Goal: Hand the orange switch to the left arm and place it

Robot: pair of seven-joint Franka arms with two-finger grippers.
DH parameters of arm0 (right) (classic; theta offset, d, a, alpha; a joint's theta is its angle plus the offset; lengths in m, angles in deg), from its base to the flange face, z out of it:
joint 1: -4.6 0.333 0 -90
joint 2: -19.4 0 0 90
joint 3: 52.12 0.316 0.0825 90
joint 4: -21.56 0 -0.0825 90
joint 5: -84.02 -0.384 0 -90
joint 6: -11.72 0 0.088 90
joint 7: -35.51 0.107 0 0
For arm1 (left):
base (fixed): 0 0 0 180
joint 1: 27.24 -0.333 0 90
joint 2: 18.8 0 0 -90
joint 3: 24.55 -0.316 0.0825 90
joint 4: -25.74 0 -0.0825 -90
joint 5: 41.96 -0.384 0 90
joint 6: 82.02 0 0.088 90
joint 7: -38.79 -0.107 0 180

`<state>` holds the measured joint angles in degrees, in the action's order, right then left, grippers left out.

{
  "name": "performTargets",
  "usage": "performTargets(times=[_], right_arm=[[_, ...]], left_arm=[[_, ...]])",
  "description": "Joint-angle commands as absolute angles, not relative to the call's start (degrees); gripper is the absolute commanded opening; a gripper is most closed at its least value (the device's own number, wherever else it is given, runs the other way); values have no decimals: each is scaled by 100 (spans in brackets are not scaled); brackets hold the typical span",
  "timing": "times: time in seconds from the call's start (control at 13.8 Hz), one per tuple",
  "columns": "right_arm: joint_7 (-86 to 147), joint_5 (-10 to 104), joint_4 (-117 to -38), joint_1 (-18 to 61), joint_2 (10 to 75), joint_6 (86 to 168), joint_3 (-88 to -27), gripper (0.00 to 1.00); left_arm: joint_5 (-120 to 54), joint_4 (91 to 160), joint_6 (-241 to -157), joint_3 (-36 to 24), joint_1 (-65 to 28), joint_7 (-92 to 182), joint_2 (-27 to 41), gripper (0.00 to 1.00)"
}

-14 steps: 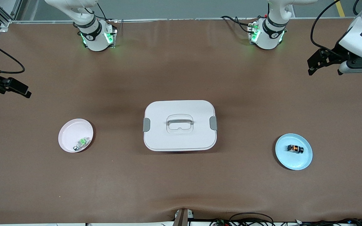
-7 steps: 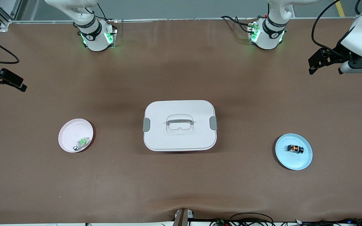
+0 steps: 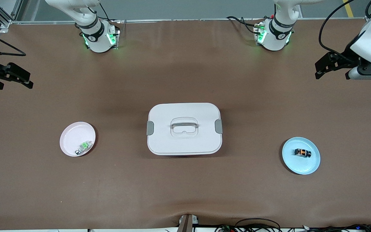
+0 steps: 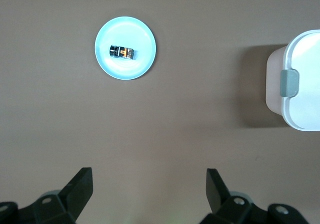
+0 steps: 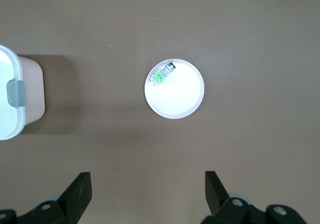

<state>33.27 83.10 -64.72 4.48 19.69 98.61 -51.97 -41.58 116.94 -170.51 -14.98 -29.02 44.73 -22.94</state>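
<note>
Entered in order from the right arm's end of the table to the left arm's, with the large white rounded-rectangular lidded box [image 3: 184, 129] with grey side latches and a grey top handle taken as landmark at the middle of the brown table [image 3: 185, 193]. The right gripper [image 3: 11, 77], dark and two-fingered, is held up in the air over bare table well apart from the box at the right arm's end; its fingers are seen spread apart and nothing is held. A small round pale pink plate [image 3: 72, 137] is set on the table between that gripper's end and the box; a small green-and-silver part [image 3: 83, 147] is lodged in it. The box itself is found shut, latches in place. A small round light blue plate [image 3: 308, 164] lies toward the left arm's end, well apart from the box, and the tiny black blocky orange switch [image 3: 302, 152] with its orange-brown section is carried in it, near the middle. The left gripper [image 3: 327, 66] is held in the air over bare table at the same end as the blue plate, fingers apart and empty. The switch's long axis is judged to run roughly along the table's length. The left arm is judged much the nearer to the switch, the box standing between switch and right arm.
</note>
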Motion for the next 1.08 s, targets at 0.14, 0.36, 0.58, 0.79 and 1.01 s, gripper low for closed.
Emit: performTargets(times=[0.14, 0.36, 0.58, 0.79, 1.01], right_arm=[[3225, 8262, -6317, 320, 1975, 9610, -5229, 100], [3225, 8288, -6272, 294, 1975, 9251, -5238, 100], [3243, 8288, -6307, 302, 1984, 9205, -5238, 100], [3287, 8183, -6316, 153, 1984, 9522, -5229, 100], [3600, 8077, -6325, 170, 1975, 9513, -5221, 100]], left_arm=[[-4065, 11434, -16842, -1452, -3031, 4353, -2275, 100], [-4082, 11434, -16842, -1479, -3031, 4353, -2266, 100], [-4152, 11425, -16850, -1479, -3031, 4371, -2266, 100], [-4153, 11425, -16842, -1488, -3031, 4397, -2266, 100], [-4161, 11425, -16833, -1497, -3031, 4397, -2275, 100]])
